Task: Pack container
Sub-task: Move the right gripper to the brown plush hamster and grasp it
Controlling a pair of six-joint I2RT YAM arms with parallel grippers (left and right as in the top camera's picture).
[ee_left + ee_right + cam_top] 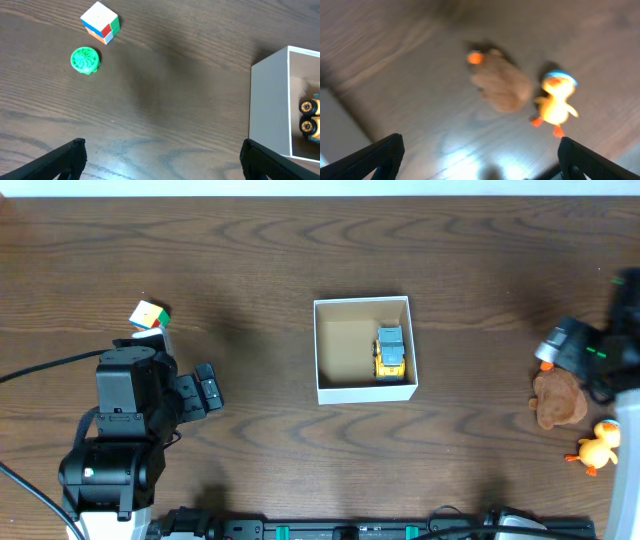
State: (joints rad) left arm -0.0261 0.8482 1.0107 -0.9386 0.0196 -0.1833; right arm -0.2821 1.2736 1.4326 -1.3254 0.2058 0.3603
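Starting at the bench's left edge, I see a cube [149, 315] with a green disc [85, 60] just beside it on the left wrist view; overhead the disc is hidden behind my left arm. The left pincer [162, 162] hangs over bare wood between those toys and the container, its fingers spread wide with nothing between them.

The container [366, 391] sits mid-bench, about halfway between the left and right edges, open side up. Inside, against its right wall, lies a yellow and blue truck [389, 352] — the left wrist view catches only its wheels past the white wall.

Close to the right edge lie a brown toy [558, 400] and a duck [597, 447], just beside each other, the duck nearer the front edge. The right pincer [480, 162] hovers above them, fingers wide apart and empty — that view is blurred.
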